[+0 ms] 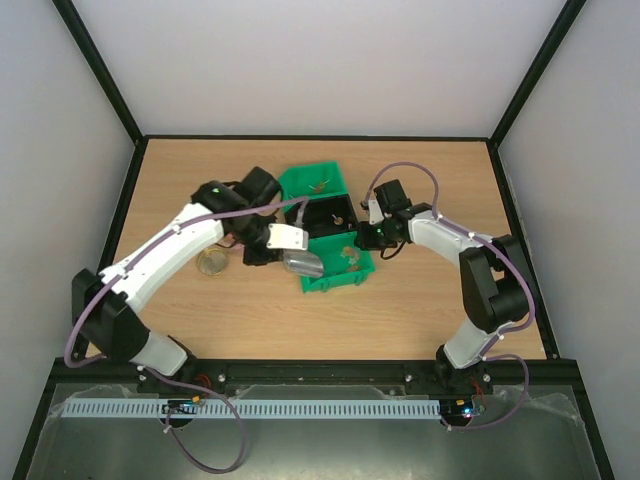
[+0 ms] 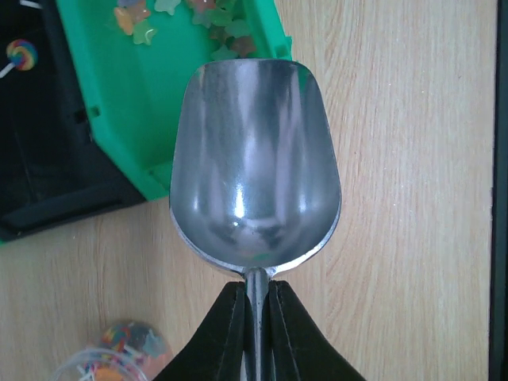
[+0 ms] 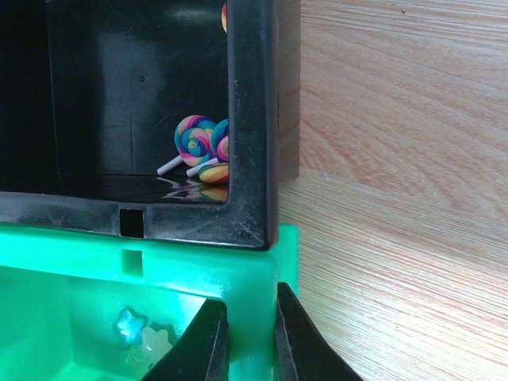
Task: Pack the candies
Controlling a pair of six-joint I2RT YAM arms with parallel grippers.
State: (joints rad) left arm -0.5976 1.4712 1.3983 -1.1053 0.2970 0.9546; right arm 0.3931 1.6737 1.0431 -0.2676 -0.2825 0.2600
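Observation:
Small star-shaped candies (image 2: 208, 14) lie in the near green bin (image 1: 322, 281), and they show again as candies (image 3: 143, 343) in the right wrist view. My left gripper (image 2: 255, 292) is shut on the handle of a metal scoop (image 2: 254, 159). The scoop's bowl is empty and hovers over the table at the bin's left corner. My right gripper (image 3: 250, 303) is shut on the green bin's wall (image 3: 252, 278) at its corner beside the black bin (image 3: 252, 119). From above, the left gripper (image 1: 287, 250) and right gripper (image 1: 372, 238) flank this bin.
The black bin (image 1: 312, 212) holds swirl lollipops (image 3: 200, 144). A second green bin (image 1: 296, 182) stands behind it with a few candies inside. A small clear cup (image 1: 212, 262) of mixed candies sits on the table left of the scoop. Black frame rails edge the table.

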